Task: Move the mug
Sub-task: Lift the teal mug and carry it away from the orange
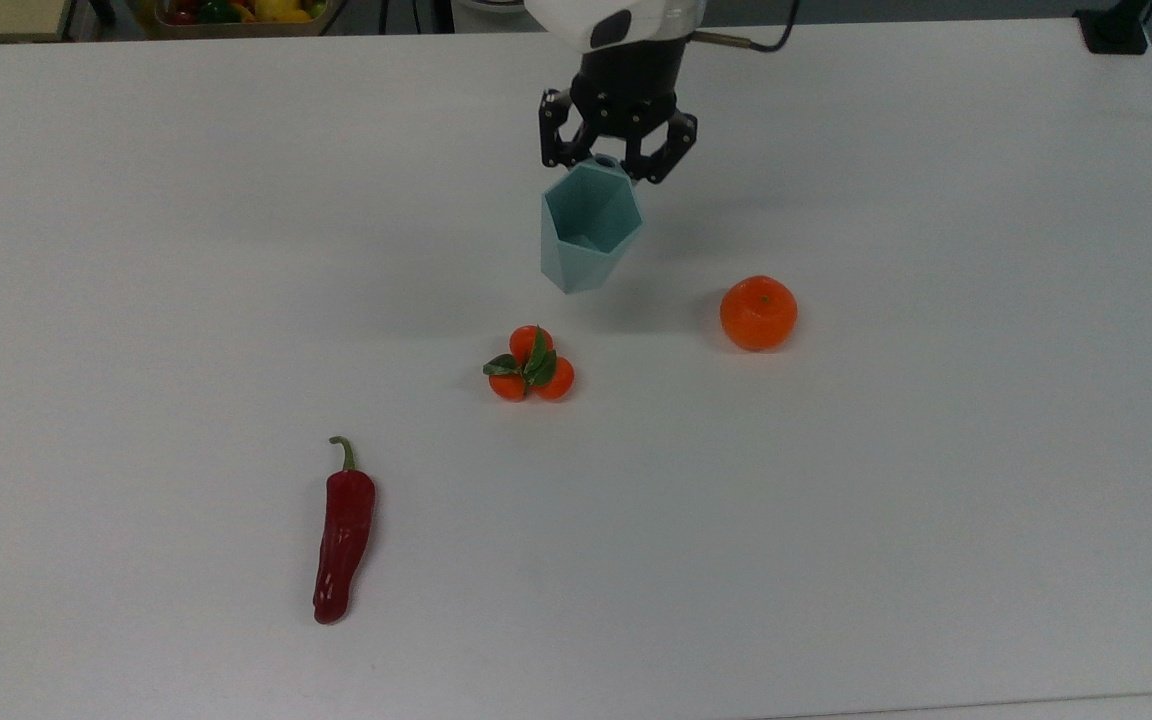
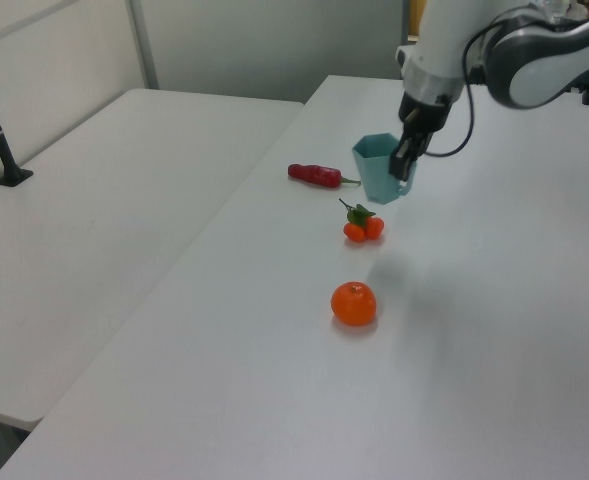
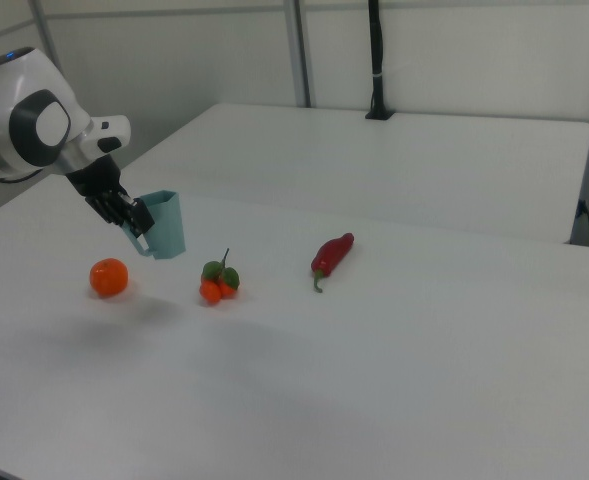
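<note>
Your arm reaches in from the far edge of the white table (image 1: 936,500) in the top view, its white wrist pointing down. The black gripper (image 1: 617,160) hangs below it and is clenched on the handle side of the mug (image 1: 586,228), the two fingers splayed to either side of the rim's far corner. The mug, a pale teal faceted cup with a hexagonal rim, hangs upright and slightly tilted with its open mouth up. In the left view the mug (image 2: 378,167) is clear of the table surface, with a soft shadow lying on the table nearer the camera, beside the small fruit. In the left view the arm's grey and white links sweep in from the upper right and bend down to the gripper (image 2: 404,165). In the right view the arm's round white joint sits at the far left, with the gripper (image 3: 134,226) angled down and to the right onto the mug (image 3: 163,224).

Below the mug in the top view, near it but apart, lies a cluster of small oranges with green leaves (image 1: 531,365). A single larger orange (image 1: 758,313) sits to the top view's right of the cluster, well clear of the mug. A long red chili pepper (image 1: 342,530) with a green stem lies toward the top view's lower left, well apart from everything else. At the top view's upper left edge, beyond the table, a tray of mixed produce (image 1: 236,12) peeks in.
</note>
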